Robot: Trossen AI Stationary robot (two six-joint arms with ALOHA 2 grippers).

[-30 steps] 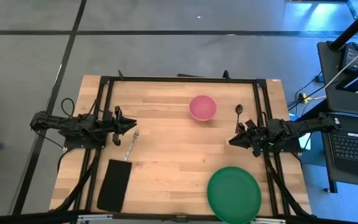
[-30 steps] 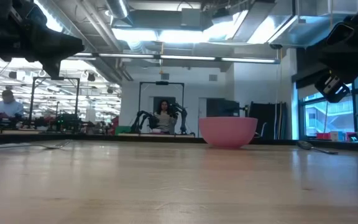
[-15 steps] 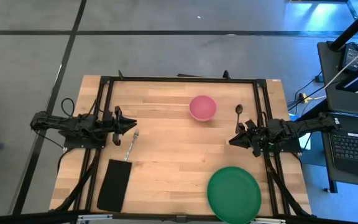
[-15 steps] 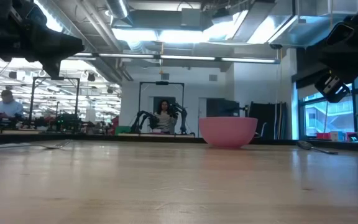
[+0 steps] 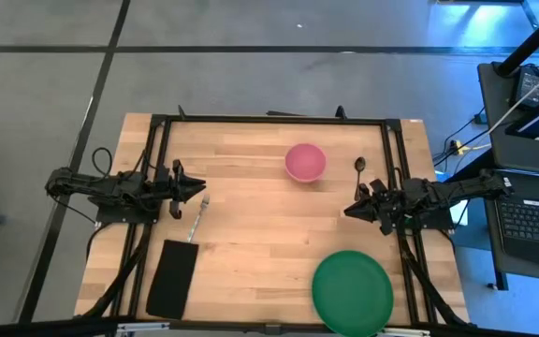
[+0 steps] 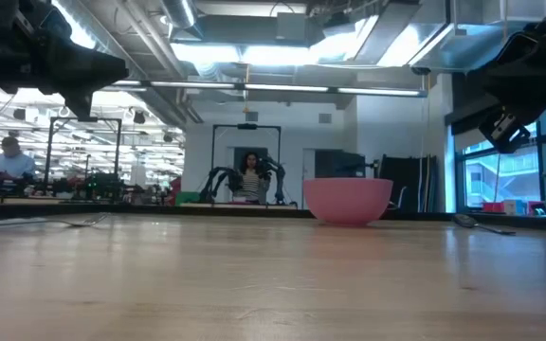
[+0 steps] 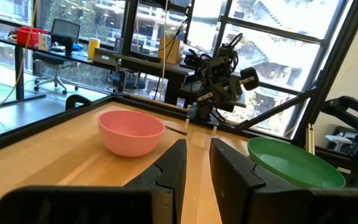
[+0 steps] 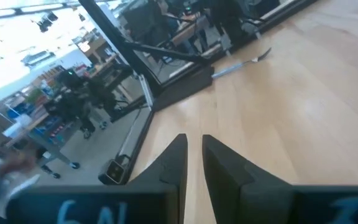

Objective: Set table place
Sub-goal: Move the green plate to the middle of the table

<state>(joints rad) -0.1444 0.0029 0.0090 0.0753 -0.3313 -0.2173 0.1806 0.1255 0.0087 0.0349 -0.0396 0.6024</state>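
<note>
The round green plate lies flat at the table's near right. The pink bowl stands on its base at the far middle, and the small dark spoon lies to its right. The silver fork lies left of centre. My left gripper hovers slightly open and empty above the table just beyond the fork's far end. My right gripper hovers slightly open and empty, nearer than the spoon. The left wrist view shows the bowl and plate ahead of the left gripper. The right wrist view shows the fork far ahead of the right gripper.
A black rectangular cloth lies at the near left, just nearer than the fork. Black rails frame the light-wood table, whose middle between the two grippers is bare wood. A person sits far off in the room behind.
</note>
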